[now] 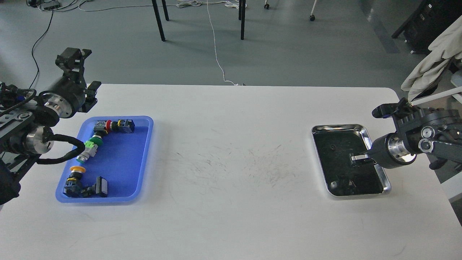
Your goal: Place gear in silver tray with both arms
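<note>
The silver tray (337,127) lies at the table's right side, its dark bottom reflective. My right gripper (355,158) reaches in from the right and hovers over the tray's middle. It is seen small and dark, so its fingers cannot be told apart. A small bright spot (334,184) shows on the tray's bottom near the front; I cannot tell whether it is an object or a reflection. My left gripper (82,74) is open and empty, raised above the table's far left corner, behind the blue tray. No gear is clearly visible.
A blue plastic tray (144,159) at the left holds several push-button switches (90,146) with red, green and yellow caps. The white table (231,155) carries dark scuff marks in the middle. Chair legs and cables are on the floor beyond the table.
</note>
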